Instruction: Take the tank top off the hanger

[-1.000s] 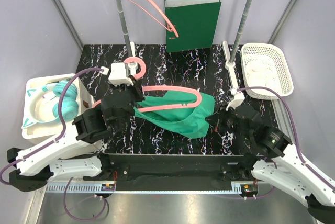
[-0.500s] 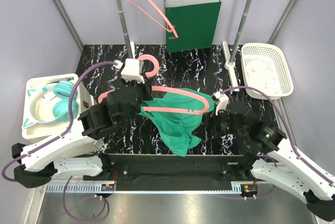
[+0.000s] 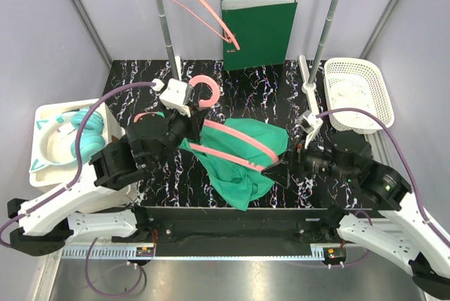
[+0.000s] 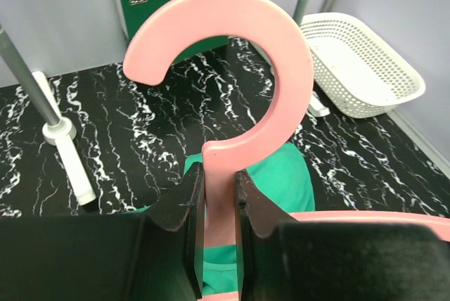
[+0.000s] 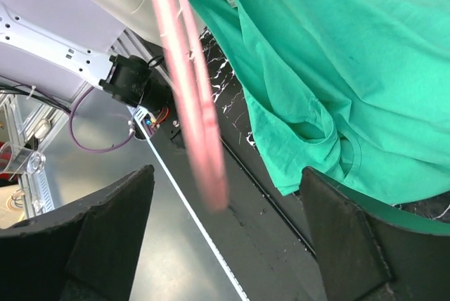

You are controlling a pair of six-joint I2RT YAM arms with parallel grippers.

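Observation:
A pink hanger (image 3: pixel 235 143) is tilted above the table, its hook (image 4: pixel 225 55) pointing up. My left gripper (image 4: pixel 219 195) is shut on the hanger's neck, just below the hook; from above the gripper (image 3: pixel 187 107) sits left of centre. A green tank top (image 3: pixel 239 164) drapes from the hanger's left arm and bunches towards the near edge. My right gripper (image 3: pixel 281 169) is open beside the hanger's lower right end. In the right wrist view the bare, blurred hanger end (image 5: pixel 204 167) lies between the wide-apart fingers (image 5: pixel 105 238), and the tank top (image 5: pixel 316 69) hangs apart from them.
A second pink hanger (image 3: pixel 200 9) hangs on the rack between two grey poles (image 3: pixel 163 20). A green folder (image 3: pixel 259 30) leans on the back wall. A white basket (image 3: pixel 355 93) stands at the right; a white tray (image 3: pixel 49 114) with teal headphones is at the left.
My right gripper has opened and let go of the tank top. The left gripper has raised and turned the hanger, and the cloth has slid down towards the near edge.

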